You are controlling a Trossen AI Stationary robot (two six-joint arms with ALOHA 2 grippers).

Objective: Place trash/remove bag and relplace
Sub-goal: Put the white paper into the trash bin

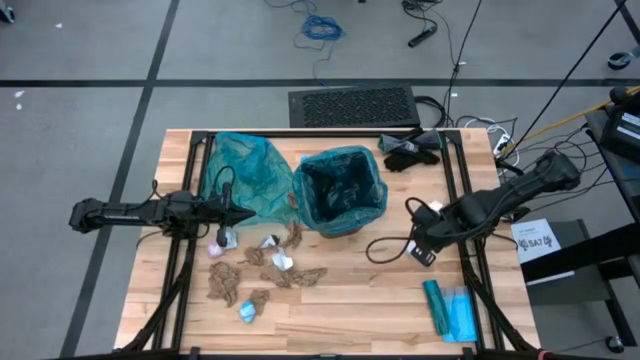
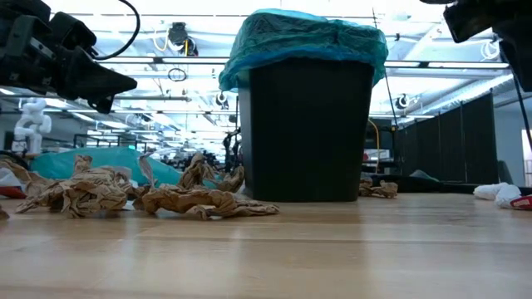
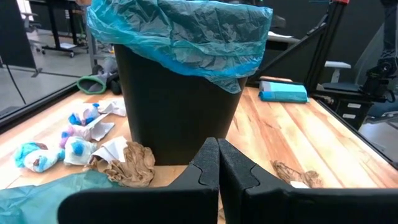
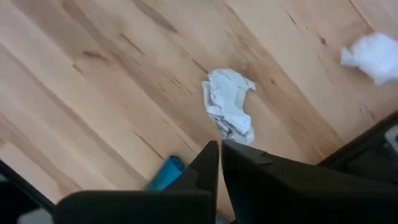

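Trash (image 1: 262,270): brown, white and pale-blue wads strewn on the table (image 1: 350,320), near side of the bin (image 1: 340,190), none yet inside. Closest brown wads (image 2: 204,202) flat and ragged, so best pinched low, at the thickest fold, one at a time. Left gripper (image 1: 232,212) above the wads beside the loose teal bag (image 1: 240,175), jaws clenched, empty; must open before descending. Right gripper (image 1: 422,243) over bare wood, jaws likewise clenched, a white scrap (image 4: 229,111) beneath. Farther off, bin upright, liner (image 3: 180,31) folded over rim: drop from above centre, clear of the liner.
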